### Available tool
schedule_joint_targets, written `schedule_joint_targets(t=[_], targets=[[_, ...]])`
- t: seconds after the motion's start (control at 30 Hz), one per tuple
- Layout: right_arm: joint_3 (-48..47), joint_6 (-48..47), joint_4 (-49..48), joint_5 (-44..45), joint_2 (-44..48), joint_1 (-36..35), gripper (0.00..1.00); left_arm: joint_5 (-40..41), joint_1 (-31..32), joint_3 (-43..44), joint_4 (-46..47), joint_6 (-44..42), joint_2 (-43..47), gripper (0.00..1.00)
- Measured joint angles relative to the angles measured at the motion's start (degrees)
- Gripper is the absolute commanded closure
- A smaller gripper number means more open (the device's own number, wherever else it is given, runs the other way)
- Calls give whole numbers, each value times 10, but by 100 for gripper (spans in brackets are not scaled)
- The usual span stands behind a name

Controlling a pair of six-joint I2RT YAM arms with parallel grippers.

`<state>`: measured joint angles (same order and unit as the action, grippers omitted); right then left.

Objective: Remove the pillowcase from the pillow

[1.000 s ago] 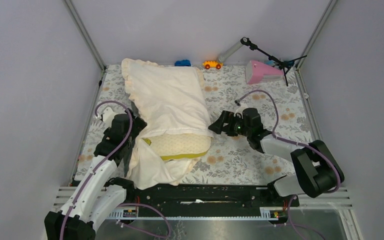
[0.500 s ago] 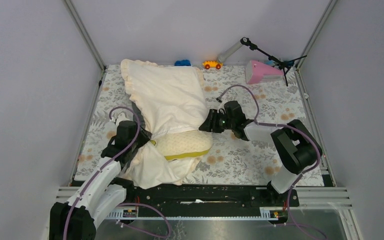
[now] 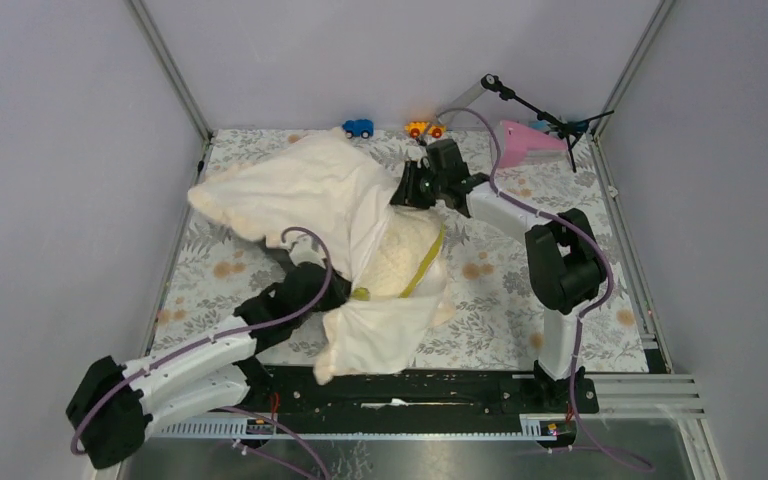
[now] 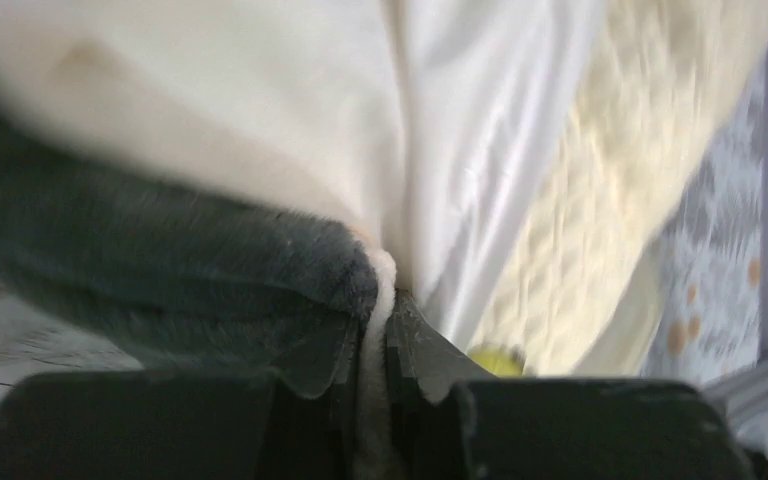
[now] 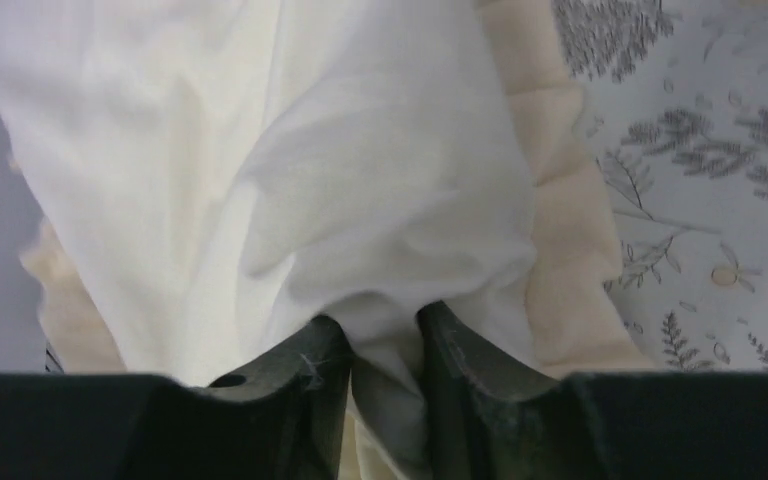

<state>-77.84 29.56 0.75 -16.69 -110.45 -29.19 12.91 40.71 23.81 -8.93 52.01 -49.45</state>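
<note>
Tightly, left tool (image 4: 378, 335) and right tool (image 5: 385, 350) each pinch the pillowcase (image 3: 300, 190), the right beside its frilled edge; pillow (image 3: 405, 255) half exposed, counter (image 3: 530, 290) open rightward; yellow tag (image 4: 497, 360) unreadable.

The overhead view is lit evenly and softly from above; only faint shadows are cast beneath the pillowcase (image 3: 290, 190) onto the surface (image 3: 500, 320). The left wrist view is heavily blurred: the quilting of the pillow (image 4: 600, 200) is smeared, and the left hand (image 4: 375, 345) is sunk in dark shadow. The right wrist view is sharper; the white folds are nearly washed out, while the right hand (image 5: 385, 365) is rendered dark and slightly soft.
</note>
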Motion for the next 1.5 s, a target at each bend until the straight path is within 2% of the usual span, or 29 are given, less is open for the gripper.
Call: schedule_joint_targets(t=[0.13,0.2,0.27,0.3,0.33,0.47,0.63,0.77,1.0,1.2,1.37,1.5], targets=[[-112,-32,49,10,-22,0,35,67,163,52,-10,4,-76,45],[-127,-42,52,19,-13,0,25,111,231,116,-52,7,-129,32],[-123,-54,67,33,8,-2,10,160,278,170,-92,11,-154,27],[-115,-59,73,43,22,-2,2,177,289,186,-104,12,-155,26],[-97,-67,76,56,43,-3,1,197,299,202,-122,16,-152,25],[1,-82,89,122,158,-6,0,256,301,221,-176,18,-116,23],[167,-60,59,218,341,-6,0,306,301,252,-253,18,-90,22],[263,-38,40,220,439,-6,0,335,301,286,-288,4,-63,21],[387,-10,26,207,512,-6,0,364,301,360,-304,-54,-45,21],[458,10,22,201,554,-6,0,380,301,417,-302,-103,-125,22],[466,27,0,184,559,-6,0,378,301,470,-292,-142,-242,18],[470,40,-22,169,559,-6,3,339,285,501,-279,-170,-315,22]])
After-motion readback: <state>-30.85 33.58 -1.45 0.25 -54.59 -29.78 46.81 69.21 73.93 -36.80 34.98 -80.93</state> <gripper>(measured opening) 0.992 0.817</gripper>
